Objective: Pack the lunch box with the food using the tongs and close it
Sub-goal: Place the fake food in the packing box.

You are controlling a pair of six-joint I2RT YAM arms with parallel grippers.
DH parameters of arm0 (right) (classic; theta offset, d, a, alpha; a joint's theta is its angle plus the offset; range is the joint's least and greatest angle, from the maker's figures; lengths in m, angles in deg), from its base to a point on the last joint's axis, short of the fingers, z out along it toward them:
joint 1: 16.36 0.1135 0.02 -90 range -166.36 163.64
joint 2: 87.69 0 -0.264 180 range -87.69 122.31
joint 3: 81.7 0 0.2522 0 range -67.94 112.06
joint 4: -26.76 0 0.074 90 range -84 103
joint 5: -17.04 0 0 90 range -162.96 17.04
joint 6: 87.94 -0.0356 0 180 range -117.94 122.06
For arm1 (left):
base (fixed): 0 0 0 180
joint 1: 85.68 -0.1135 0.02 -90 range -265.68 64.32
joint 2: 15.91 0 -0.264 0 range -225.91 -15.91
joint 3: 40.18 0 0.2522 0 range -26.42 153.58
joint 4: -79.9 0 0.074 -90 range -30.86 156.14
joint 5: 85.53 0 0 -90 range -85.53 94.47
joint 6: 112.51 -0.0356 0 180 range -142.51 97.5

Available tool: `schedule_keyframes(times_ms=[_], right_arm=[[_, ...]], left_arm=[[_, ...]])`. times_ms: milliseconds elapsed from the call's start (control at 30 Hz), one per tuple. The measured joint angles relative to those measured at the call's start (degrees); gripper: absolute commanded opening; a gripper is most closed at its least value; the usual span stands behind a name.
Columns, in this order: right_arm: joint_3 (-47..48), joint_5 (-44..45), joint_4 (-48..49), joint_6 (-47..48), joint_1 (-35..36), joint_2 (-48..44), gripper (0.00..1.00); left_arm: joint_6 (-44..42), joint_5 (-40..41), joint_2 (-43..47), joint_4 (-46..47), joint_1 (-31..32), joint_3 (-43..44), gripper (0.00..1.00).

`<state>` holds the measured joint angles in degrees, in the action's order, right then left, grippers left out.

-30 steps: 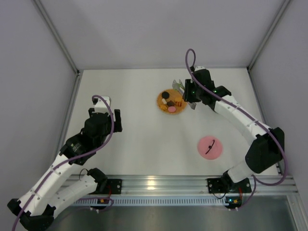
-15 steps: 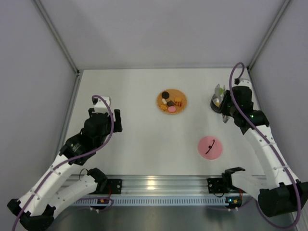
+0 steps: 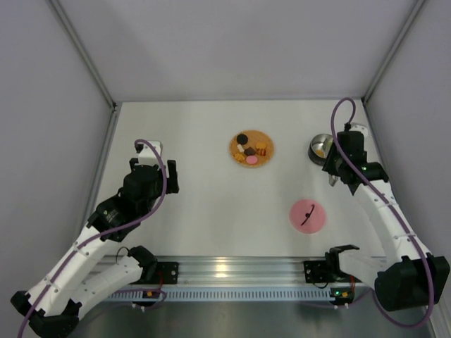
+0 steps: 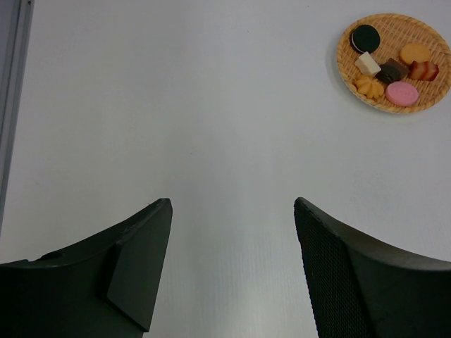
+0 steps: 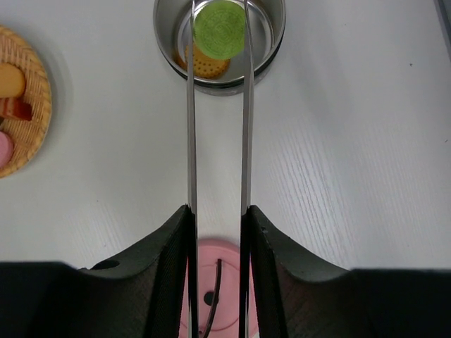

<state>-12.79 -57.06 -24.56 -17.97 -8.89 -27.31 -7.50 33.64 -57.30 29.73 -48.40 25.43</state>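
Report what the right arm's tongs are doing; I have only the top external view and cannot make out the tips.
Observer: The right hand grips the tongs, and their tips have let go of a round green piece, which is dropping into the lunch box.
Operator: Say what is inside the box.
Observer: One round orange-yellow biscuit lies on its floor, partly behind the green piece.
Operator: Check the left hand.
Observer: The left hand is wide open, with nothing between its fingers.
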Motion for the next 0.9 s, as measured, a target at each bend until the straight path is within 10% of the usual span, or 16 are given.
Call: schedule_keyframes(times_ms=[900], right_arm=[[5.6, -1.9, -0.1, -0.2, 4.9, 3.5, 0.45]], left_arm=[[0.0, 0.0, 0.0, 0.0, 0.0, 0.0, 0.75]])
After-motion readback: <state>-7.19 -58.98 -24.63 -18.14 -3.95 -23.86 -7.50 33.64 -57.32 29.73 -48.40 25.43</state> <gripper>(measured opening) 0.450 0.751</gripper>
